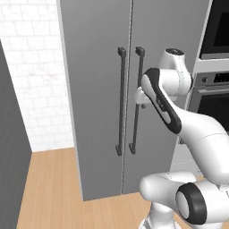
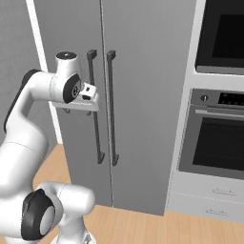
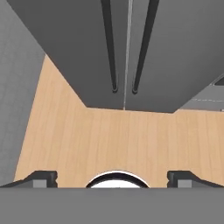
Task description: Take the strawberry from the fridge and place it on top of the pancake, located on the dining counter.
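The white arm's two-finger gripper (image 3: 112,177) hangs in front of the tall flat grey two-door fridge (image 1: 98,89), pointing down at the light wooden floor (image 3: 109,140). Its dark finger tips stand far apart at either side of the hand view – jaws wide, nothing between them. Beyond the floor, the fridge base and the lower ends of the two long dark vertical bar handles, left handle (image 3: 109,48) and right handle (image 3: 143,48), run away up the picture. Both doors are shut, so the strawberry is presumably inside the fridge, hidden; pancake and dining counter are somewhere away from the fridge, can't place them.

Risks from here, as a judgement: the wrist sits close to the fridge front, roughly at handle height, so turning the hand toward a handle could bump a bar or the door face. The handles sit just either side of the door seam – easy to catch the wrong one, or both. A poor approach angle may let the fingers slip off the thin bar when pulling.

View differences: the base views show the arm's pose and, right of the fridge, the black-fronted wall oven (image 2: 224,138); the left base view also shows a white tiled wall (image 1: 31,67) left of the fridge. The hand view best shows the finger spacing.
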Controlling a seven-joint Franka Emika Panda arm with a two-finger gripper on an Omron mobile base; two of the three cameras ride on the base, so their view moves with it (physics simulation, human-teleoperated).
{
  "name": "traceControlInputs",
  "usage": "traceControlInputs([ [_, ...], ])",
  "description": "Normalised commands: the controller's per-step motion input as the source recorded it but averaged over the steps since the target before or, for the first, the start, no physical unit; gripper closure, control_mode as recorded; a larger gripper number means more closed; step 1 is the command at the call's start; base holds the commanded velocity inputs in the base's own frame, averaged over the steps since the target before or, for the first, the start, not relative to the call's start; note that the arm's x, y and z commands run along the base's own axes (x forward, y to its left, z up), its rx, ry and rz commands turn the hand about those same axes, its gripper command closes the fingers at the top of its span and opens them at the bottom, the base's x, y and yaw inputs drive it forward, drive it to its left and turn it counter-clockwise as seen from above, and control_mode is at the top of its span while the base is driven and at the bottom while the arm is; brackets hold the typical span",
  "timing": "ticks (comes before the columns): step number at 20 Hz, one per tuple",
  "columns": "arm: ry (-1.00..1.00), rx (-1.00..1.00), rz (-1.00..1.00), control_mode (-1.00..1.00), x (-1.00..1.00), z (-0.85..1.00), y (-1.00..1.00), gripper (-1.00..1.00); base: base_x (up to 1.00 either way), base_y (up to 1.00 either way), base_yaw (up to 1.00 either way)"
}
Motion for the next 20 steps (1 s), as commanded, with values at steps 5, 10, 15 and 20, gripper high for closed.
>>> traceControlInputs([
  [5,-0.34,0.0,0.0,-1.0,0.27,0.19,-0.09,-1.0,0.0,0.0,0.0],
  [10,-0.26,0.0,-0.03,-1.0,0.67,0.31,-0.24,-1.0,0.0,0.0,0.0],
  [15,-0.27,0.0,-0.12,-1.0,0.75,0.08,-0.31,-1.0,0.0,0.0,0.0],
  [20,-0.26,-0.01,-0.09,-1.0,0.58,0.01,-0.04,-1.0,0.0,0.0,0.0],
])
